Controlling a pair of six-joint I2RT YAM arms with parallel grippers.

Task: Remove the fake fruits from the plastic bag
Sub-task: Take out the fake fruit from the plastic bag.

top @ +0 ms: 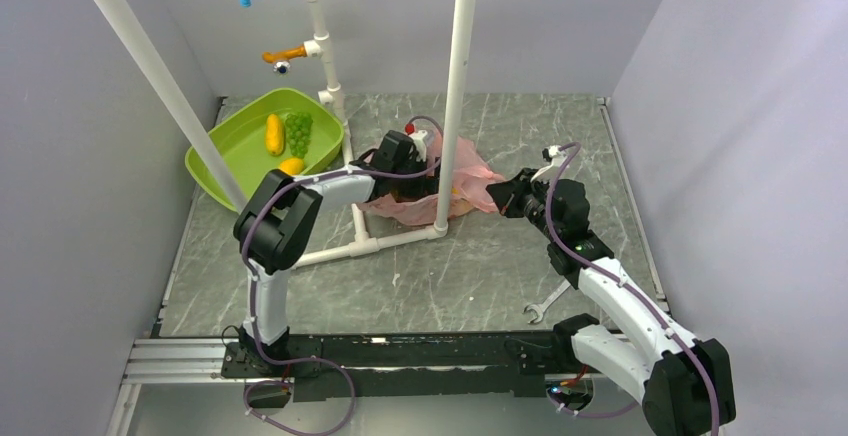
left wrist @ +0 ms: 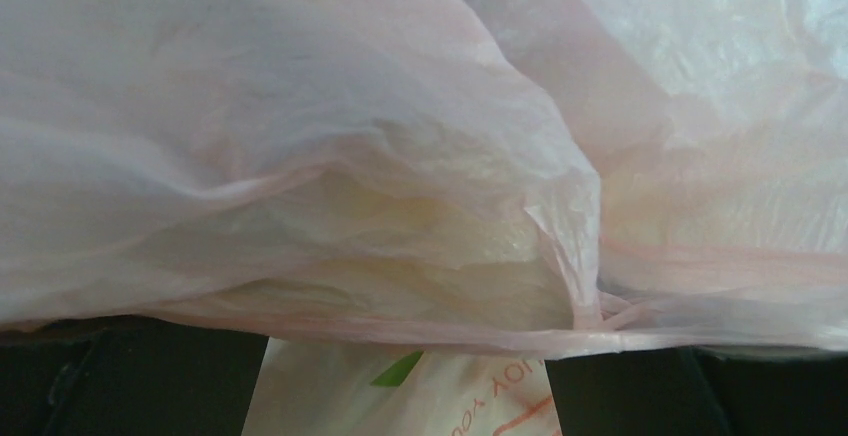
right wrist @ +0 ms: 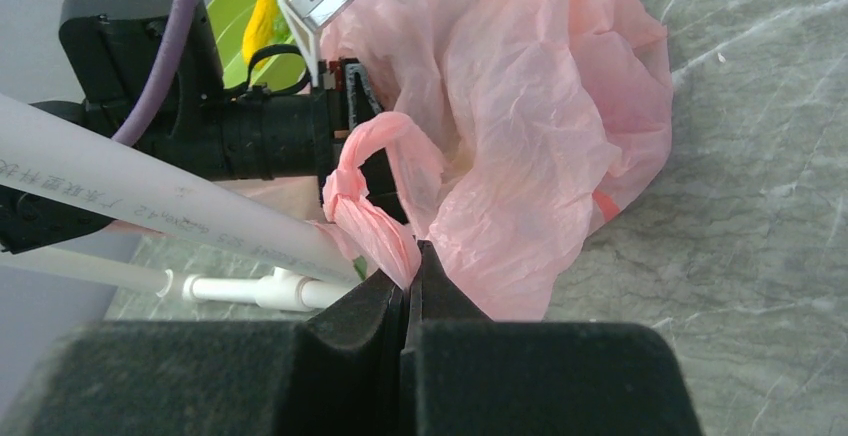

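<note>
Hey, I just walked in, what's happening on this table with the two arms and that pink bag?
The right gripper is shut on a loop handle of the plastic bag, pinching it. The left gripper sits in the bag's mouth with its jaws wide open and nothing visibly held. A yellowish shape shows through the plastic there. Off to the left, a green basin holds a few fruit pieces.

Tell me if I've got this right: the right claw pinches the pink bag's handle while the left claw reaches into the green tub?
Not quite. The right gripper does pinch the handle of the plastic bag, but the left gripper reaches into that bag, not the green tub, which sits apart. The top external view shows it.
</note>
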